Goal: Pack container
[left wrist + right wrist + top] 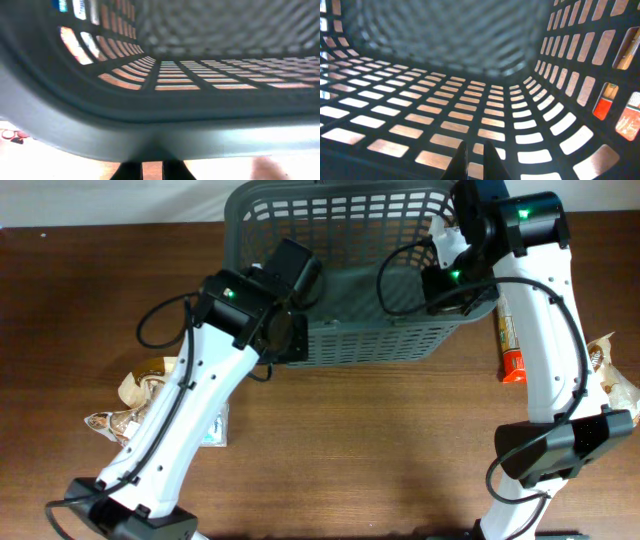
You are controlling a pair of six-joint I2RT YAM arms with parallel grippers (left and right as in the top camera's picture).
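- Right gripper (472,161): jaws clenched on nothing, tips up at the basket's near rim, just above a slotted wall.
- Left gripper (151,171): jaws pinched together right at the basket's thick near rim. I cannot tell whether they nip it.
- The basket sits at the far side of the table (380,450), between both arms.
- Risk: a push from either closed gripper could slide or tip the basket, or catch a fingertip in a slot.
- Risk: packets (135,395) lie outside beside the arms, so a sweeping elbow could scatter them.
- Hidden: the basket's far inside is blurred, the arms cover its corners, and whether it stands level is unclear.
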